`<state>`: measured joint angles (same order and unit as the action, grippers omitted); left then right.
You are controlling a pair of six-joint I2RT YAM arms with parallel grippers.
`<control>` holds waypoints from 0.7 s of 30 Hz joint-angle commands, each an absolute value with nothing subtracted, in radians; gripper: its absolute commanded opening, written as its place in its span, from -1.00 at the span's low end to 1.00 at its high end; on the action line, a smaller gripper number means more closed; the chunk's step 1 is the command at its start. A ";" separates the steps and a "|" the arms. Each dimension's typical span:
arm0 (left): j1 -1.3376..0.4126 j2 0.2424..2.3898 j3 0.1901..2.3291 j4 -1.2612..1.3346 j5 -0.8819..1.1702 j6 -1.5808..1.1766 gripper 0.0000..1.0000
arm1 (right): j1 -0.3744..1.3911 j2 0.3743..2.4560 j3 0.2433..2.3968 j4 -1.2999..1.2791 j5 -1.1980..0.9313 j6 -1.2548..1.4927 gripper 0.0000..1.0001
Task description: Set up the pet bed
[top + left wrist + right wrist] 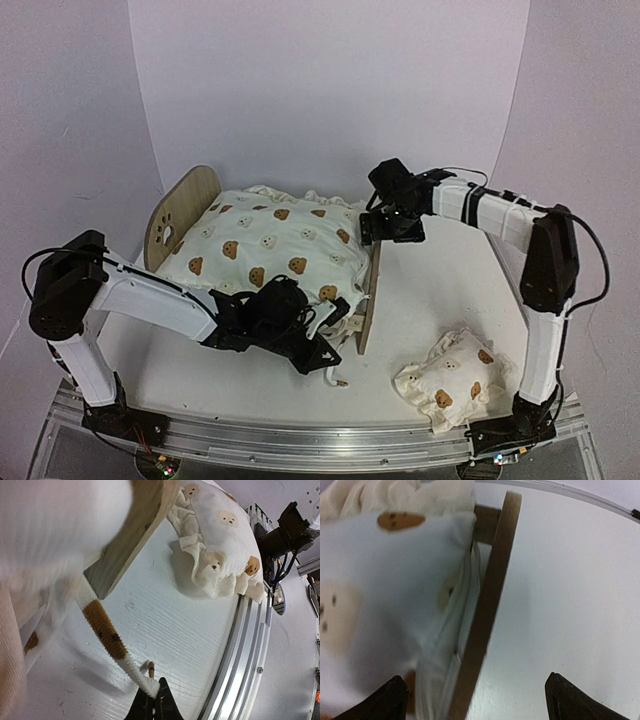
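Observation:
The pet bed stands left of centre, its rounded headboard [180,215] with a paw cutout at the left and its low footboard [368,300] at the right. A cream bear-print cushion [265,245] lies on it and hides the base. My left gripper [327,357] hangs by the footboard's near end, shut on one cream cushion tie [107,630], pinched partway along, its free end hanging past the fingers. My right gripper [392,228] is open above the footboard's far end. In the right wrist view the right gripper [477,700] straddles the footboard [490,595] and the cushion [385,605] edge.
A small cream bear-print pillow [450,382] lies at the front right, also shown in the left wrist view as a ruffled pillow [220,535]. An aluminium rail [300,435] runs along the near table edge. A curved white backdrop closes the back.

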<state>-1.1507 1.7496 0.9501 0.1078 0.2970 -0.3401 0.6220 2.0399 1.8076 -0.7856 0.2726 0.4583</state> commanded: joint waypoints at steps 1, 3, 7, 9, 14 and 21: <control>-1.147 1.717 0.882 0.196 0.272 -0.304 -1.00 | 0.637 1.714 1.611 -0.816 0.211 0.254 0.97; -1.147 1.731 0.874 0.211 0.250 -0.293 -1.00 | 0.645 1.559 1.497 -0.794 0.173 0.251 0.97; -1.147 1.731 0.854 0.288 0.241 -0.315 -1.00 | 0.694 1.430 1.349 -0.823 0.016 0.249 0.97; -1.147 1.726 0.829 0.340 0.221 -0.323 -1.00 | 0.762 1.373 1.254 -0.767 -0.047 0.267 0.94; -1.147 1.713 0.799 0.381 0.234 -0.322 -0.96 | 0.930 1.285 1.053 -0.584 -0.101 0.382 0.81; -1.147 1.631 0.788 0.376 0.308 -0.327 -0.96 | 1.020 1.196 0.728 -0.137 -0.078 0.559 0.19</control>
<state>-1.1507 1.7260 0.7876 0.3157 0.2516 -0.3187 0.9691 1.2606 0.8268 -0.4747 -0.1162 0.4385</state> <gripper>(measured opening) 0.025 0.689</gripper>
